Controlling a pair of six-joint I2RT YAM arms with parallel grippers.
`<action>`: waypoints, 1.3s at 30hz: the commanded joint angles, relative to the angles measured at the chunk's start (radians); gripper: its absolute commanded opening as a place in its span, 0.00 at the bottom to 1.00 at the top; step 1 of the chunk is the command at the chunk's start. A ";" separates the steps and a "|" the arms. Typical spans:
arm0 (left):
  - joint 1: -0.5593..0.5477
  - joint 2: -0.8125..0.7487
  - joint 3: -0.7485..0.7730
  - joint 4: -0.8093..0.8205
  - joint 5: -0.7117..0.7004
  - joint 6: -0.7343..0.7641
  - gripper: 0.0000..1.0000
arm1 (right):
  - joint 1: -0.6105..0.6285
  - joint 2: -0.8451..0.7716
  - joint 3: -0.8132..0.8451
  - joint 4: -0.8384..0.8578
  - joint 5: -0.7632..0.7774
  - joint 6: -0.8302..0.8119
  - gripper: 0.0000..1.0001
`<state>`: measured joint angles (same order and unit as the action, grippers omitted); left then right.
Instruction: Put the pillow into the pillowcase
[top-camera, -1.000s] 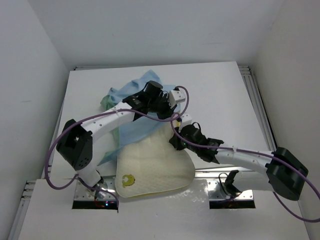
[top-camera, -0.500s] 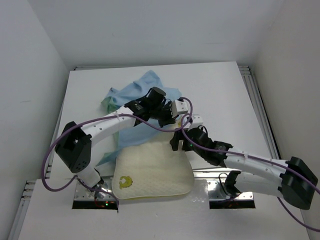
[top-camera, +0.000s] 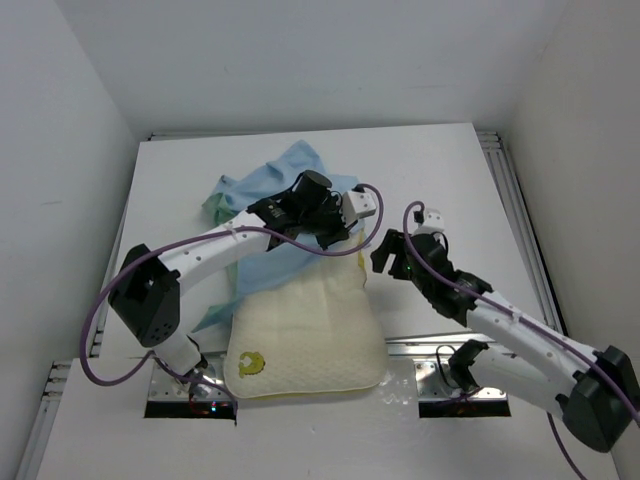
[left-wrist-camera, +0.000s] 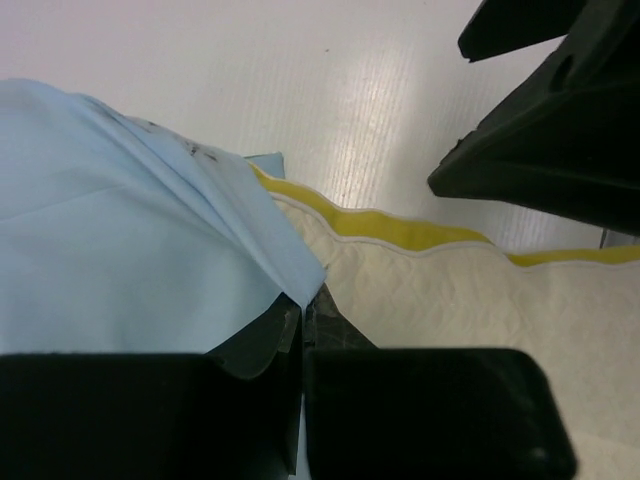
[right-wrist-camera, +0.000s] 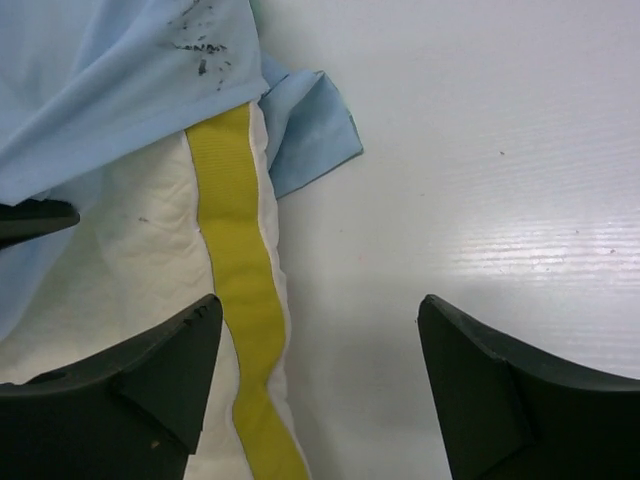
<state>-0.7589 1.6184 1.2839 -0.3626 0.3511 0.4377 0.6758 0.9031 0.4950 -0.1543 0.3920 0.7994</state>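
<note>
The cream pillow (top-camera: 305, 330) lies flat near the table's front edge, with its yellow-green mark at the near left corner. The light blue pillowcase (top-camera: 290, 175) is crumpled behind it and drapes over the pillow's far end. My left gripper (top-camera: 337, 235) is shut on the pillowcase's edge (left-wrist-camera: 290, 275) just above the pillow (left-wrist-camera: 480, 300). My right gripper (top-camera: 382, 254) stands open beside the pillow's far right corner. In the right wrist view the gripper (right-wrist-camera: 320, 325) is empty; the pillow's yellow seam (right-wrist-camera: 235, 260) runs past the left finger (right-wrist-camera: 160, 365), under the pillowcase (right-wrist-camera: 100, 80).
The white table (top-camera: 440, 170) has bare surface to the right of the pillow. A metal rail (top-camera: 517, 215) runs along its right side, and white walls close in on the left, right and back. The arm bases sit at the near edge.
My right gripper has opened, let go of the pillow's corner and drawn back to the right. The pillow has dropped and settled flat. My left gripper keeps hold of the pillowcase.
</note>
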 joint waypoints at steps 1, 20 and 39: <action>-0.017 -0.052 0.034 0.011 -0.046 -0.007 0.00 | -0.033 0.103 0.097 0.116 -0.109 -0.049 0.78; -0.014 -0.146 0.009 0.065 -0.083 0.069 0.00 | -0.033 0.616 0.096 0.697 -0.509 -0.077 0.00; -0.013 -0.207 0.106 -0.298 0.418 0.408 0.00 | 0.164 0.241 -0.024 0.872 -0.283 -0.382 0.00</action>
<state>-0.7612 1.4696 1.3819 -0.5323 0.5354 0.6334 0.8738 1.1908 0.4496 0.4938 0.1783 0.4149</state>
